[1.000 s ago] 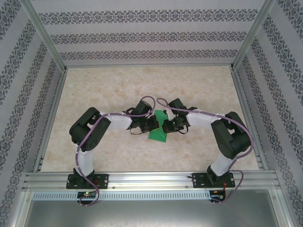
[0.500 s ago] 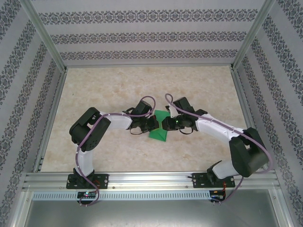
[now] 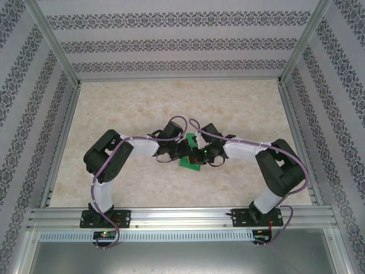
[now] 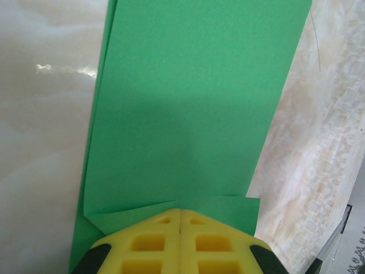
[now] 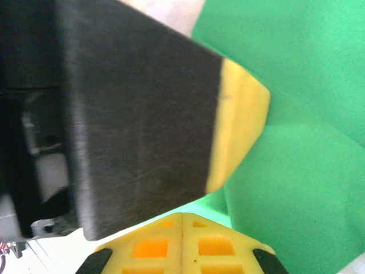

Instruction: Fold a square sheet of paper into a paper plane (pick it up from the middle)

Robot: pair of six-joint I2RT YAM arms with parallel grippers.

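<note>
The green paper (image 3: 187,162) lies partly folded on the table between my two grippers, and they cover most of it. In the left wrist view the paper (image 4: 194,103) is a long flat folded strip running away from my left gripper (image 4: 180,212), whose yellow pads are shut together and resting on its near folded edge. My left gripper (image 3: 183,151) and right gripper (image 3: 198,155) nearly touch over the paper. My right gripper (image 5: 182,216) is shut too, above green folds (image 5: 302,171). The left gripper's black finger (image 5: 142,125) crosses just in front of it.
The marble-patterned table (image 3: 239,103) is walled by patterned panels and aluminium posts. A metal rail (image 3: 182,216) carrying both arm bases runs along the near edge. Purple cables loop over both wrists.
My right arm had stretched out with its elbow low to the right. It has folded back, and its gripper now sits further left, over the paper. The left arm has not moved.
</note>
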